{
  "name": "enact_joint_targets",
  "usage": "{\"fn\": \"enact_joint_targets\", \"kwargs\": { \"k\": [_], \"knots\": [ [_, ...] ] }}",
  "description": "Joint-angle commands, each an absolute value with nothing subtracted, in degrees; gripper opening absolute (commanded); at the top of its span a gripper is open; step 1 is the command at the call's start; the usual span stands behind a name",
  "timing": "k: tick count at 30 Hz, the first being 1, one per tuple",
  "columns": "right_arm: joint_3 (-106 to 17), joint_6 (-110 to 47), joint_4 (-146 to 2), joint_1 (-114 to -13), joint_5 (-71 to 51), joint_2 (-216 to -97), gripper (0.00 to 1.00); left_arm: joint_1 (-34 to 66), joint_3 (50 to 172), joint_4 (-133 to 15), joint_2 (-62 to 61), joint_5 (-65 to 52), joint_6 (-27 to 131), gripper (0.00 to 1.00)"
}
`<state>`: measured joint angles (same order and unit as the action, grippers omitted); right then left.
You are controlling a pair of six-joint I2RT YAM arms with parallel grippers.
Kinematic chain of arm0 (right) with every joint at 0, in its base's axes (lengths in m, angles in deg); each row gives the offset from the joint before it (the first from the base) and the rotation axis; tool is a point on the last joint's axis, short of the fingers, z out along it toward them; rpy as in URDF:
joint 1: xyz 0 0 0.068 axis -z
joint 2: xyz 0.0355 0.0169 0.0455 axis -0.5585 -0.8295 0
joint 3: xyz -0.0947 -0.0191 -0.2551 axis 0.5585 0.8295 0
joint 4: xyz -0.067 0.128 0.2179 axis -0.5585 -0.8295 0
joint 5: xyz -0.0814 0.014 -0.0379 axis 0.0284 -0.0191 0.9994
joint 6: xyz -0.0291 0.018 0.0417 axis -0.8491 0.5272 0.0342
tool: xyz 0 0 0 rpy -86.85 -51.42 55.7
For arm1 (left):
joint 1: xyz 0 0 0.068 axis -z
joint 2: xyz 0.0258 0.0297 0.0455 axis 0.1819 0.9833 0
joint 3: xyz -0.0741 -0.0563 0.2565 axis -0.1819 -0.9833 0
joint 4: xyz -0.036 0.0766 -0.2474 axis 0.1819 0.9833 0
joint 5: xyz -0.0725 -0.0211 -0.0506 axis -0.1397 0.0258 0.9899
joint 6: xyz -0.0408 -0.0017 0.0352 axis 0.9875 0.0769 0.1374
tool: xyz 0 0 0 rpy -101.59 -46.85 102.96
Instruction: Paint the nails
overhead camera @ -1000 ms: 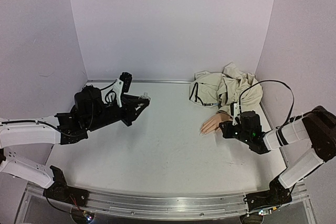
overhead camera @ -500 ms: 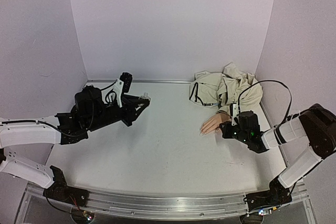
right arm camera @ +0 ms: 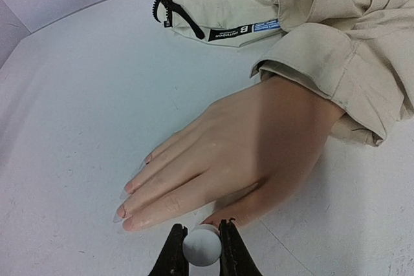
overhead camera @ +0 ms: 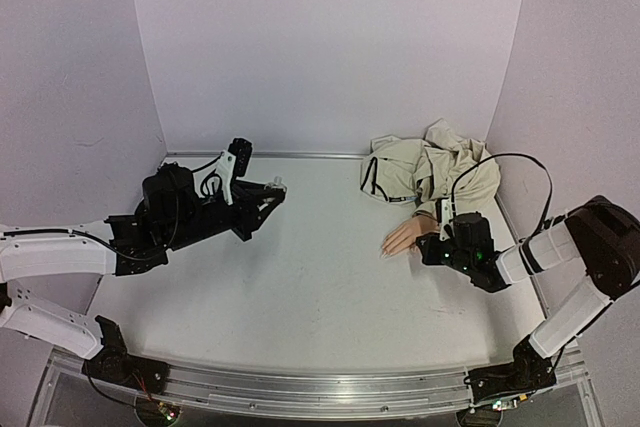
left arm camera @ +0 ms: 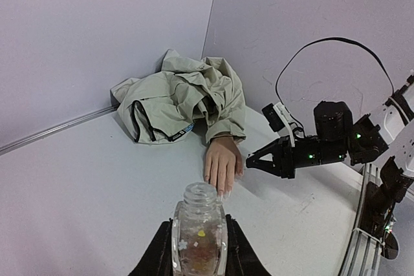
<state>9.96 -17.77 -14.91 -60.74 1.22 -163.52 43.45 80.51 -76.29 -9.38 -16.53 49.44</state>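
White table bounded by lilac walls. At its far right lies a crumpled beige jacket; from one sleeve a mannequin hand extends palm down, flat on the table. The nails, long and pale, tip the fingers, which point toward the table's centre. The right gripper is clenched on a small white round piece, just beside the thumb edge of the hand; whether they touch cannot be told. The left gripper, well apart at the left, grasps an upright clear bottle, mouth uncapped, flecked inside.
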Motion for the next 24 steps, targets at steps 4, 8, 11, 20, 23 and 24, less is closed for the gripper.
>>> {"fn": "enact_joint_targets", "kwargs": {
  "k": [4, 8, 11, 20, 23, 24],
  "knots": [
    [8.39, -17.86, -11.53, -61.03, -0.59, -163.78, 0.0, 43.13, 82.38, -78.84, -9.3, -17.16, 48.77, 0.0],
    [8.28, -17.72, -11.53, -61.06, -1.27, -164.13, 0.0, 43.13, 82.04, -78.84, -9.75, -17.38, 48.73, 0.0],
    [8.3, -17.83, -11.36, -61.08, -1.61, -164.2, 0.0, 43.13, 81.77, -78.84, -10.04, -17.49, 48.73, 0.0],
    [8.45, -17.81, -10.18, -61.08, -4.38, -164.63, 0.0, 43.13, 81.23, -78.8, -10.68, -17.77, 48.72, 0.0],
    [9.1, -17.74, -9.92, -61.05, -4.74, -163.38, 0.0, 43.13, 81.23, -78.75, -10.75, -17.78, 48.73, 0.0],
    [9.21, -17.66, -10.17, -61.03, -4.64, -162.64, 0.0, 43.13, 81.23, -78.75, -10.74, -17.78, 48.73, 0.0]
  ]
}}
